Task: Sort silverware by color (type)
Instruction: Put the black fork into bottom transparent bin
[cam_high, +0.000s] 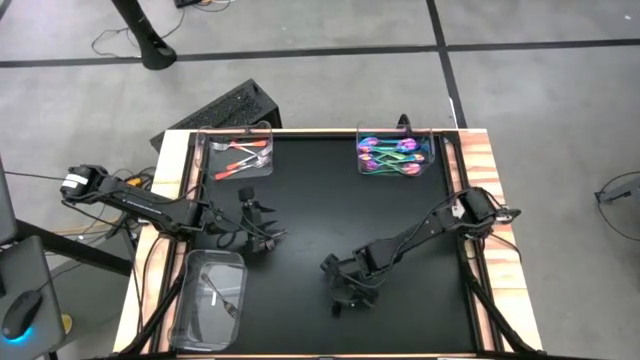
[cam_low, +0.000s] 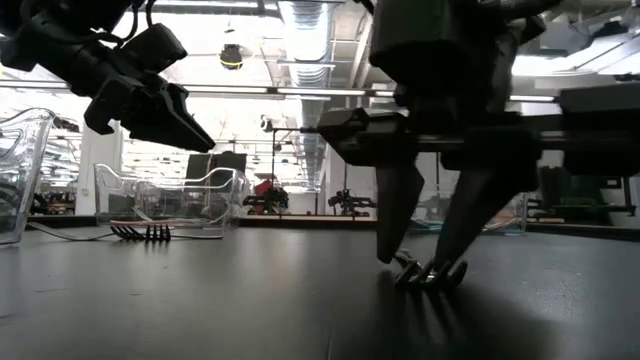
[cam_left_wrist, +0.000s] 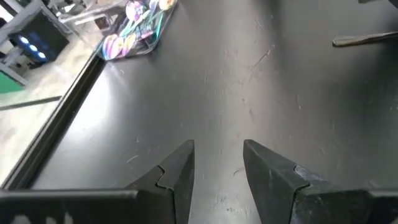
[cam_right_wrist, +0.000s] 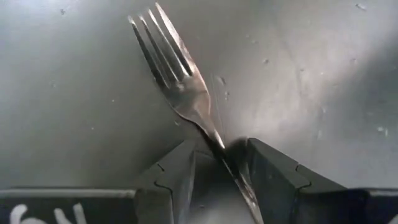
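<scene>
A dark grey fork lies flat on the black mat, its tines resting on the surface. My right gripper comes down on it from above, open. One finger stands on each side of the fork's handle, just behind the neck, and nothing is closed on it. In the high view this gripper is at the table's near middle. My left gripper hangs open above the mat at the left with nothing between its fingers.
Three clear trays stand on the table. One at the far left holds coppery pieces, one at the far right iridescent ones, and one at the near left a single piece. Another dark fork and a slim utensil lie loose on the mat.
</scene>
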